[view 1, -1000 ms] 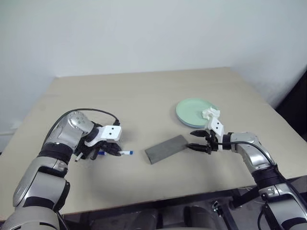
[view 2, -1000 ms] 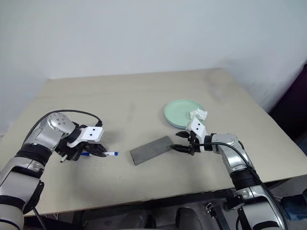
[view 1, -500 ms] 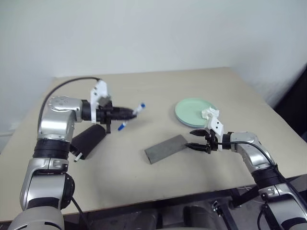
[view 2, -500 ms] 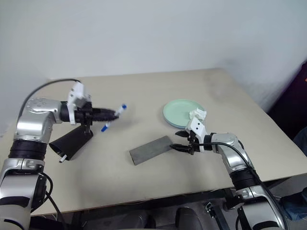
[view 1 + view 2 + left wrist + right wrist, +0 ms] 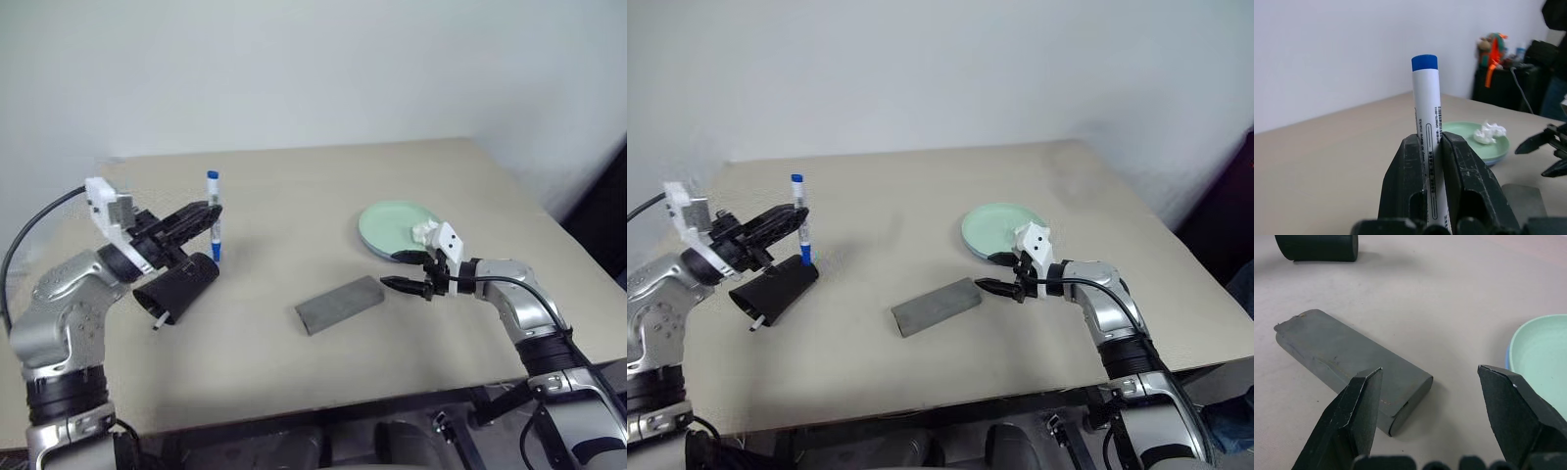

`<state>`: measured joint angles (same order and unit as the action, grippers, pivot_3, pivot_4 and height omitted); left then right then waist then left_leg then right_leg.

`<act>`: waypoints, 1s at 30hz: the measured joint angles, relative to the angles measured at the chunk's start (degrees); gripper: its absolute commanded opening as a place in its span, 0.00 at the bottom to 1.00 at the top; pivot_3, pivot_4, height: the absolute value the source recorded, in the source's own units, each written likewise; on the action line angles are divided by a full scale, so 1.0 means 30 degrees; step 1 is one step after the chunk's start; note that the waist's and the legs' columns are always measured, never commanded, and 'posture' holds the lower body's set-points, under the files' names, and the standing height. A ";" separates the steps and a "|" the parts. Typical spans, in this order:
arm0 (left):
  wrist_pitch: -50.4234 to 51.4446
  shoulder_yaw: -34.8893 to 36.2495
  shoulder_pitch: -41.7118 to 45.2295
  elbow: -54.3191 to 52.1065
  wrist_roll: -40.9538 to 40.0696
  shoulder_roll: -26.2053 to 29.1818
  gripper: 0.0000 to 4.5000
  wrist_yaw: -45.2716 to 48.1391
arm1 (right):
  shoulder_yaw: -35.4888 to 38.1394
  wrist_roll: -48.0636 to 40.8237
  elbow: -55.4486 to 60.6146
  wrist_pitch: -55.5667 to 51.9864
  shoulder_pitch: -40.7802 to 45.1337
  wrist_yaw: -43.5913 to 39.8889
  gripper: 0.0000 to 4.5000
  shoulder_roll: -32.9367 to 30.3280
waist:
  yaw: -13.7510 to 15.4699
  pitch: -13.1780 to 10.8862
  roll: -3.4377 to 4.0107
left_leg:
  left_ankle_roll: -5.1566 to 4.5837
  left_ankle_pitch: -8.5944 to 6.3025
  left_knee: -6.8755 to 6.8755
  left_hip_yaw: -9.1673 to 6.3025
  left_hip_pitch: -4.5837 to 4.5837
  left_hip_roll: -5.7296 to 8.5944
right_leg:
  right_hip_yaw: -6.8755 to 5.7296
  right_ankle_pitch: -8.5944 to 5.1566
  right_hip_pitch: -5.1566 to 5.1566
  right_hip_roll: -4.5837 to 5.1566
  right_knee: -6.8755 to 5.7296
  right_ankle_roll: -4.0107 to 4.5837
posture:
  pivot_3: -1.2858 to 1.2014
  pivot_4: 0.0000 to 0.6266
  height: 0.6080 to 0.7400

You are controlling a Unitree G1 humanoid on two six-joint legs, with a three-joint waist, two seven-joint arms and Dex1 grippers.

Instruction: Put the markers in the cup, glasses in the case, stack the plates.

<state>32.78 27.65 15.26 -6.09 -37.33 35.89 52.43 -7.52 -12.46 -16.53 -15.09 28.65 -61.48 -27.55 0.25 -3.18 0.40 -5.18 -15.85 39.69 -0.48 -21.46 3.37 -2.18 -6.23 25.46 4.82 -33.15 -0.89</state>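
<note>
While our head views show the cup [image 5: 177,288] lying on its side just below our raised left gripper [image 5: 201,217], the left wrist view shows those fingers clamped on an upright marker [image 5: 1427,142]. Our right gripper [image 5: 1431,416], held low and spread apart, faces the closed case [image 5: 1352,364], with the stacked plates [image 5: 392,227] just beside it.

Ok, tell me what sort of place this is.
Probably a lab or office test space, not a home: a bare beige table against a plain white wall, set with a few props, and in the left wrist view a cluttered dark desk with cables behind.
</note>
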 measured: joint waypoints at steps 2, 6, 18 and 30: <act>0.0268 0.0682 -0.0861 -0.0708 -0.0817 -0.0156 0.02 -0.0602 | 0.0000 -0.0003 0.0000 -0.0034 0.0000 -0.0033 0.75 -0.0006 | -0.0007 0.0000 0.0000 | 0.0001 0.0000 0.0000 0.0006 0.0004 -0.0002 | 0.0001 0.0000 -0.0001 0.0000 0.0006 0.0000 | 0.52 0.00 1.00; 0.0558 0.1188 -0.2225 -0.1339 -0.1818 -0.0260 0.02 -0.1352 | -0.0002 0.0000 -0.0005 -0.0085 0.0011 -0.0157 0.75 -0.0016 | 0.0006 0.0000 0.0001 | 0.0011 0.0007 0.0000 0.0003 0.0003 -0.0006 | -0.0006 -0.0003 0.0000 -0.0004 0.0000 0.0004 | 0.52 0.00 1.00; 0.0973 0.1952 -0.4148 -0.2045 -0.3197 0.0779 0.02 -0.1830 | -0.0067 0.0015 -0.0081 -0.0080 0.0128 -0.0394 0.75 0.0057 | -0.0004 -0.0004 0.0008 | 0.0018 0.0009 -0.0041 0.0012 0.0002 -0.0012 | -0.0010 -0.0010 0.0024 -0.0004 0.0003 0.0014 | 0.52 0.00 1.00; 0.0943 0.2365 -0.4790 -0.2101 -0.3638 0.1072 0.02 -0.1918 | -0.0181 0.0017 -0.0190 -0.0058 0.0139 -0.0423 0.75 0.0324 | -0.0001 -0.0006 0.0012 | 0.0020 0.0009 -0.0078 0.0013 -0.0001 -0.0013 | -0.0014 -0.0028 0.0035 -0.0001 0.0017 0.0042 | 0.52 0.00 1.00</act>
<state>35.60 34.74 0.89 -12.39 -48.24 39.11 46.68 -8.06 -12.41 -17.10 -15.27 29.07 -62.74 -26.57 0.25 -3.20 0.44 -5.12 -15.83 39.46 -0.44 -21.46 3.33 -2.22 -6.31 25.57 4.82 -33.10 -0.77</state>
